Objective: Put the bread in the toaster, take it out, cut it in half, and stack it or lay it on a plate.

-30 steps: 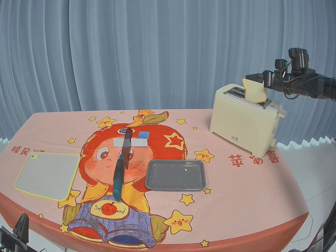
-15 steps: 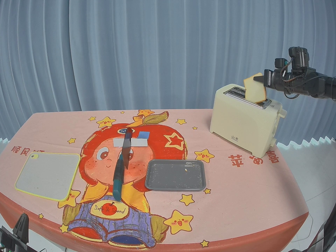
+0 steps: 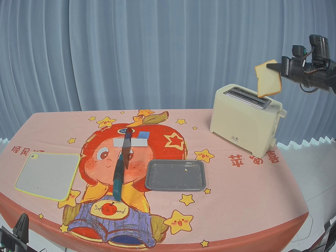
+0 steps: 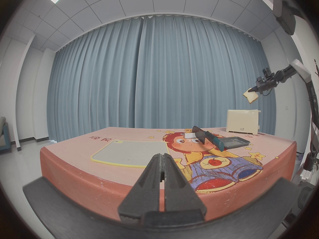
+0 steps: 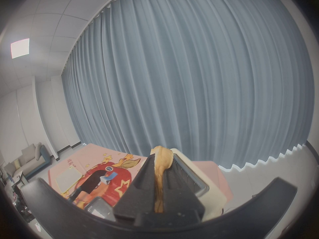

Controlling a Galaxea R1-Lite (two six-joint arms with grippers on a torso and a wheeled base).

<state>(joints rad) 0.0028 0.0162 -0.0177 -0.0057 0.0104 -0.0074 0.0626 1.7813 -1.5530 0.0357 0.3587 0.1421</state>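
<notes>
1. Right gripper (image 3: 269, 66): jaws clamped on top edge of bread (image 3: 268, 84); slice hangs in the air just above toaster (image 3: 245, 121), clear of its slots.
2. Left gripper (image 4: 162, 175): jaws closed, empty, off tabletop (image 3: 241, 200) near edge.
3. Tray (image 3: 175, 187) on tabletop.

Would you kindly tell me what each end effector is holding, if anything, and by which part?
The right end effector grips the bread slice by its upper edge, above the toaster. The left end effector is shut on nothing.
</notes>
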